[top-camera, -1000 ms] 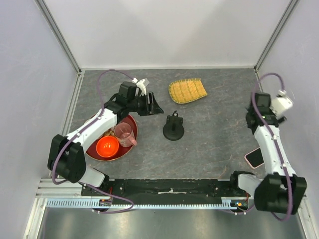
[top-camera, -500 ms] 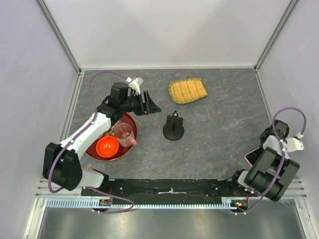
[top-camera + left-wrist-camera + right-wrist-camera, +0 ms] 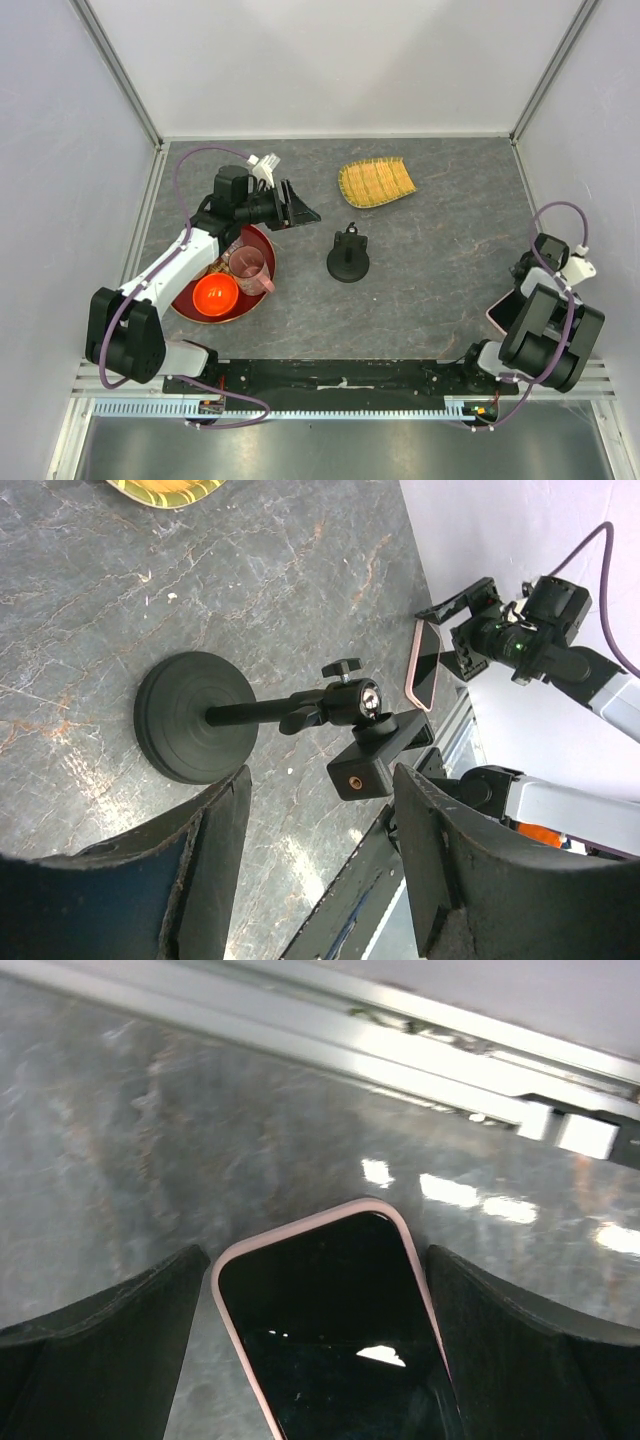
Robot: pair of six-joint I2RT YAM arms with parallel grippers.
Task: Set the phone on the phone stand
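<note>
The phone [image 3: 340,1350], black screen with a pale pink edge, lies flat on the table at the near right. In the top view only its pink corner [image 3: 497,316] shows under my right arm. It also shows in the left wrist view [image 3: 425,665]. My right gripper [image 3: 315,1260] is open, with a finger close on each side of the phone's end; it also shows from the top [image 3: 522,286]. The black phone stand [image 3: 348,257] stands mid-table, with a disc base [image 3: 195,715] and a cradle [image 3: 378,752]. My left gripper [image 3: 300,210] is open and empty, left of the stand and raised.
A red tray [image 3: 262,246] at the left holds an orange bowl [image 3: 215,293] and a pink cup [image 3: 249,269]. A yellow woven mat [image 3: 376,181] lies at the back. A metal rail [image 3: 420,1030] runs along the table edge just past the phone.
My right arm has folded back and down from the right wall, bringing its open gripper over the phone. My left gripper has risen a little.
</note>
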